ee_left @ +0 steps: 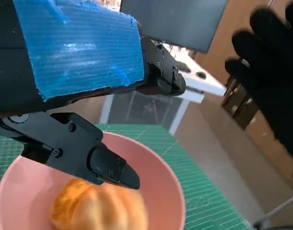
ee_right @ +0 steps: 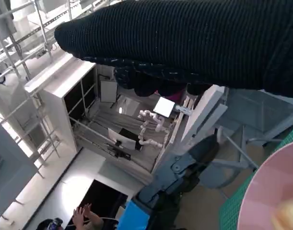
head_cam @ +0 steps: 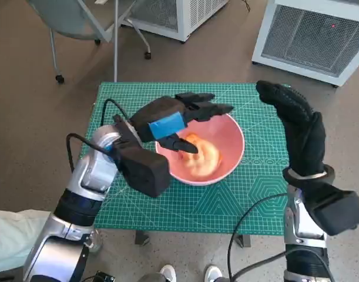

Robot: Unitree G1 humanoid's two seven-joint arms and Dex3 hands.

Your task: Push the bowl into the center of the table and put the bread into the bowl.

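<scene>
Bread [head_cam: 201, 154] lies in pink bowl [head_cam: 233, 132], centre frame on the counter [head_cam: 250, 200]. Left hand [head_cam: 176, 120] hovers over it, fingers apart, empty. Right hand [head_cam: 294, 120] raised right, open. Placing step looks done; next, withdraw left hand.

A pink bowl [head_cam: 226, 161] sits upright near the middle of the green-matted desk [head_cam: 185, 205], a touch toward three o'clock. Inside it lies a golden-orange piece of bread [head_cam: 204, 154], ridged and glossy, resting on the bowl's bottom near the middle.
</scene>
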